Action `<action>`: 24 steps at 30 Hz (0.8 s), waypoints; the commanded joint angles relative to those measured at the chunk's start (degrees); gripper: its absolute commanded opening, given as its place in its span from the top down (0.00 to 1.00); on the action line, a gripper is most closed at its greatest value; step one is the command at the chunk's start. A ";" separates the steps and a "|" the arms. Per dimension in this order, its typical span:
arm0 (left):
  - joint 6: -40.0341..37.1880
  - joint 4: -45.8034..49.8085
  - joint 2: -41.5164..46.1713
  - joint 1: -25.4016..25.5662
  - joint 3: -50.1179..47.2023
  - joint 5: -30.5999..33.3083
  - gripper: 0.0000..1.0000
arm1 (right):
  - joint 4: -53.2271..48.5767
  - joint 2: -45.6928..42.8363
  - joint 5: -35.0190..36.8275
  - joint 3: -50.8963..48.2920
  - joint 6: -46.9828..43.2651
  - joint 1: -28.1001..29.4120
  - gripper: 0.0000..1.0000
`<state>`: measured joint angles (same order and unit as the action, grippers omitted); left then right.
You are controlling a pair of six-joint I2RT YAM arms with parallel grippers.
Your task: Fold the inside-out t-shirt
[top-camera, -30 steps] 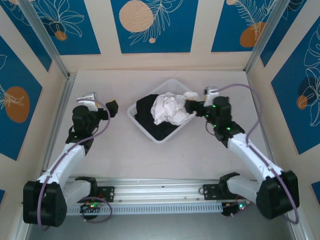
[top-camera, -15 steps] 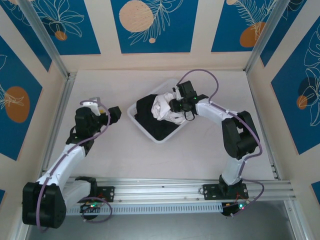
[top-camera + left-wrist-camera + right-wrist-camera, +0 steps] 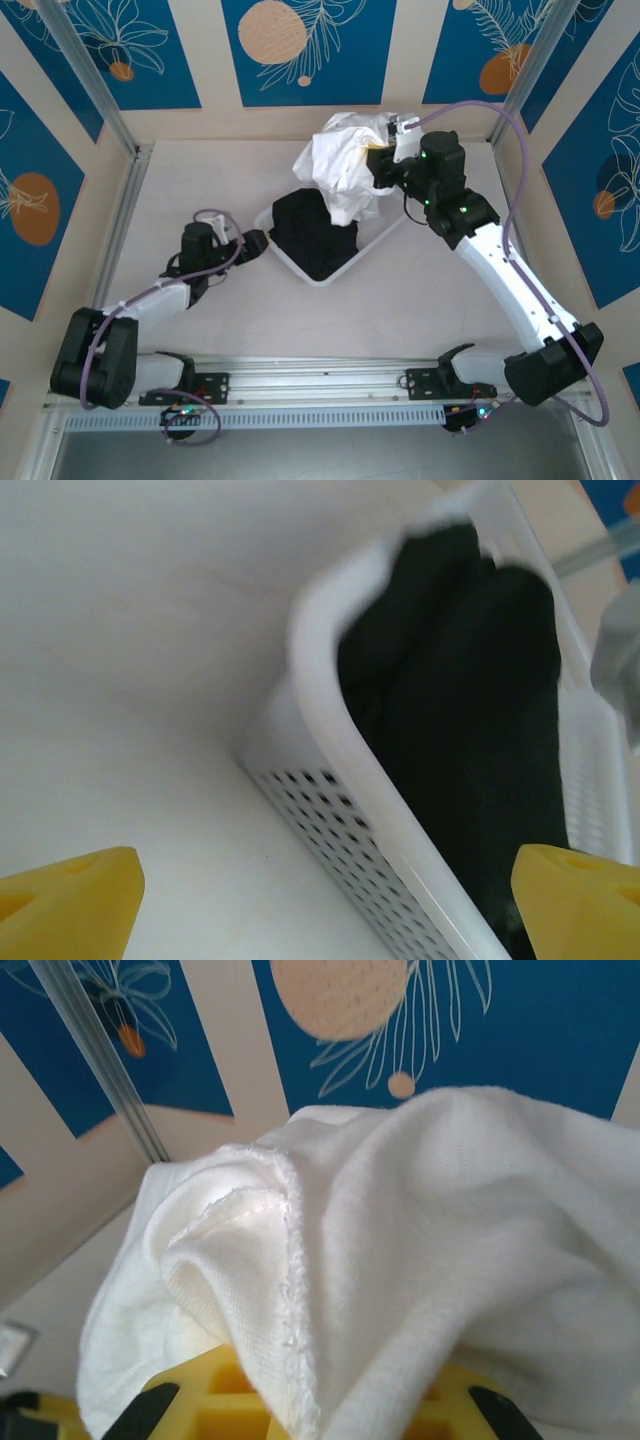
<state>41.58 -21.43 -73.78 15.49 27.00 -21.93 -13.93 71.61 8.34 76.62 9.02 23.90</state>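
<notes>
The inside-out t-shirt (image 3: 343, 165) is a bunched white cloth hanging in the air above the far edge of the white basket (image 3: 288, 260). My right gripper (image 3: 380, 167) is shut on it from the right. In the right wrist view the t-shirt (image 3: 430, 1220) drapes over the yellow jaws of my right gripper (image 3: 325, 1405), its raw seam showing. My left gripper (image 3: 256, 240) stands open and low at the basket's near-left corner. In the left wrist view my left gripper (image 3: 325, 910) has its yellow fingertips (image 3: 75, 900) wide apart with nothing held.
A black garment (image 3: 312, 235) lies in the basket, and it also fills the basket (image 3: 325, 715) as the black garment (image 3: 470, 690) in the left wrist view. Patterned walls and metal posts enclose the table on three sides. A rail runs along the near edge.
My right gripper has closed on the t-shirt and lifted it out of the basket toward the back wall. My left arm has dropped and moved right to the basket's corner.
</notes>
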 commanded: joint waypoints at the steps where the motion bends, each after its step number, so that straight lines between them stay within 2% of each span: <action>1: 6.15 -11.38 -4.34 3.42 0.10 -5.04 0.05 | -0.07 0.00 -2.21 0.54 -1.28 -0.52 0.98; 6: 9.65 -19.58 -15.00 12.67 6.80 -4.70 0.05 | -1.39 0.12 -2.14 2.87 -1.33 -1.60 0.98; 13: 11.21 -21.29 -37.26 25.70 32.81 -8.15 0.10 | -5.10 -1.07 5.66 8.51 3.28 -7.28 0.98; 15: 10.97 -20.26 -40.33 28.14 38.44 -10.06 0.11 | -5.52 -1.69 7.39 9.77 3.32 -9.09 0.98; 18: 6.49 -15.39 -38.50 29.15 39.37 -10.29 0.11 | -5.93 -1.46 6.46 11.64 3.38 -10.53 0.98; 21: -0.35 -8.05 -31.86 27.56 34.03 -6.57 0.10 | -5.63 0.34 2.66 13.16 3.62 -9.82 0.98; 24: -5.00 -2.31 -24.32 24.49 26.48 -3.99 0.09 | -3.25 3.18 -2.95 13.90 3.51 -6.79 0.98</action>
<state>43.75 -30.68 -104.44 43.27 58.28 -28.49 -21.26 72.86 11.42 88.44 11.99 14.74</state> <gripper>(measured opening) 0.906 0.120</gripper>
